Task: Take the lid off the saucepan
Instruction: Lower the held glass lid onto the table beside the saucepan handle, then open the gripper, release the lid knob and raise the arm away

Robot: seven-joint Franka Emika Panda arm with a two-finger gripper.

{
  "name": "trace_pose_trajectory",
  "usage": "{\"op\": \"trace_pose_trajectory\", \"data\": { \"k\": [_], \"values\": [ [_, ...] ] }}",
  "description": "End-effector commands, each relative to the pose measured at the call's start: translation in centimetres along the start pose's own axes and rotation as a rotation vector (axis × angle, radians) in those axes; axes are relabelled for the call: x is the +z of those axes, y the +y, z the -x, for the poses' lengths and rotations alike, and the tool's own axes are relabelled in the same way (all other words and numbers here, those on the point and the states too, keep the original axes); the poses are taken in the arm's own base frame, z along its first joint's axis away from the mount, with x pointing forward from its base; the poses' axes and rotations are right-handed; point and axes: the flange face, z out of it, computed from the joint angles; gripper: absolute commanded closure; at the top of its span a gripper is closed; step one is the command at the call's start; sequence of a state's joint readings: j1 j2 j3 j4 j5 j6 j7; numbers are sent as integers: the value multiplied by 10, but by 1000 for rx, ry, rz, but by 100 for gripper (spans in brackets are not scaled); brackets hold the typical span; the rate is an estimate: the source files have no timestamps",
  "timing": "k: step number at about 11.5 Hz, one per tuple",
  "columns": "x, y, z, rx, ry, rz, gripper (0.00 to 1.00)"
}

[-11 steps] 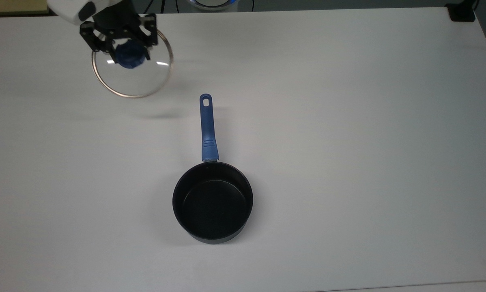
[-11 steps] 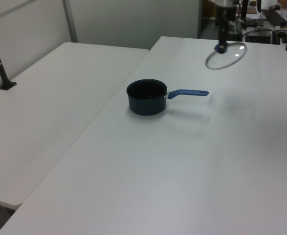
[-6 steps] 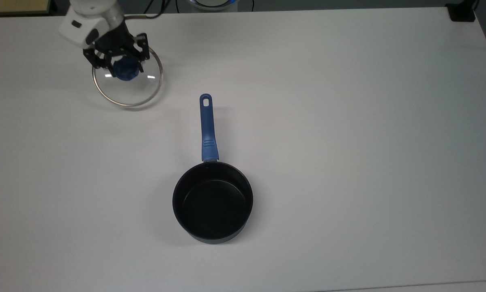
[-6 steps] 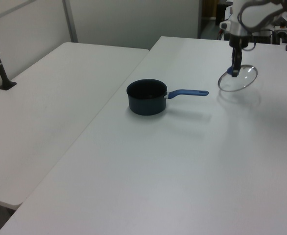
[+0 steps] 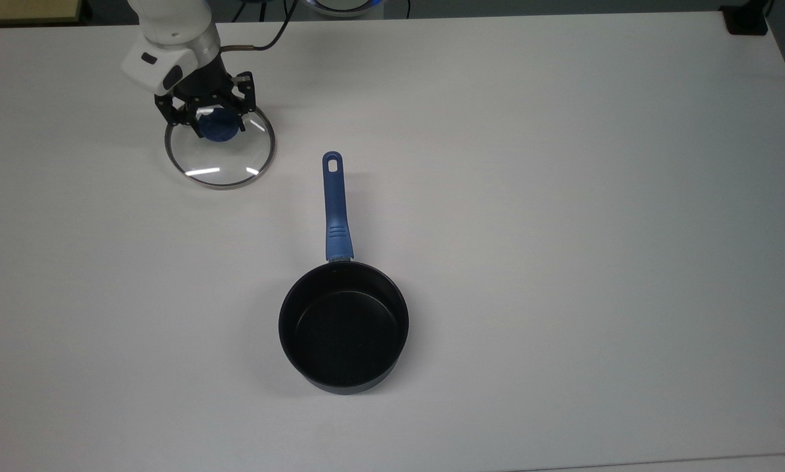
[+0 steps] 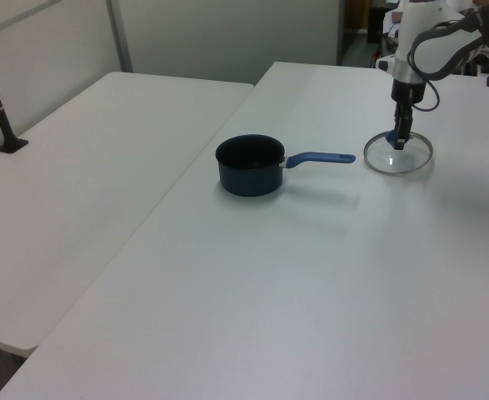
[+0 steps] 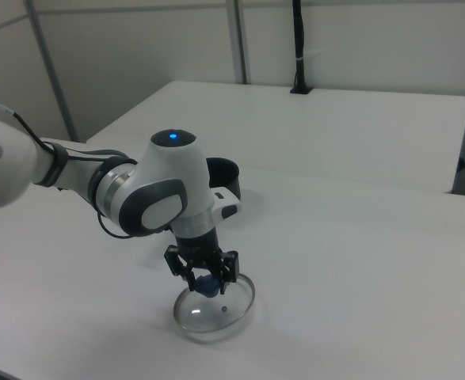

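Glass lid with the steel rim is down on the table, or as good as down, well off toward the top view's upper left. It still looks tilted in the right view, with one side of the rim raised. End effector is clamped on the lid's blue knob, fingers on either side of it, coming straight down from above. Makes sense: the knob is the only bit of a flat glass disc you can really grab.

Saucepan sits open near the middle of the table, black inside with nothing in it, blue handle pointing toward the far edge in the top view. Lid and pan are well apart, with the handle's end nearest the lid. My guess is that it got parked out there so it won't knock into the pan.

Count: one lid, one saucepan, one arm. So the lid's off, and I'd say what's left is laying it flat, letting go of the knob and backing away.
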State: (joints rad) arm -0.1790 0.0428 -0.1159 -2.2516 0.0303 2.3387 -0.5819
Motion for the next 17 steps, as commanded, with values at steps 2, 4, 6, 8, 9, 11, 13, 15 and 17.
{"op": "trace_pose_trajectory", "data": {
  "k": [2, 4, 6, 8, 9, 11, 13, 15, 17],
  "values": [
    [22, -37, -8, -14, -25, -37, 71],
    [23, -37, -5, -8, -54, -54, 32],
    [9, -37, -5, 16, -85, -76, 0],
    [-11, -37, -9, 83, -117, -93, 0],
    [-30, -37, -11, 84, -108, -92, 0],
    [-91, -33, -10, 106, -87, -94, 0],
    [-169, -35, -20, 210, -90, -89, 0],
    [-252, -42, -35, 396, -56, -60, 0],
    [-277, -50, -39, 408, -10, -39, 0]
  ]
}}
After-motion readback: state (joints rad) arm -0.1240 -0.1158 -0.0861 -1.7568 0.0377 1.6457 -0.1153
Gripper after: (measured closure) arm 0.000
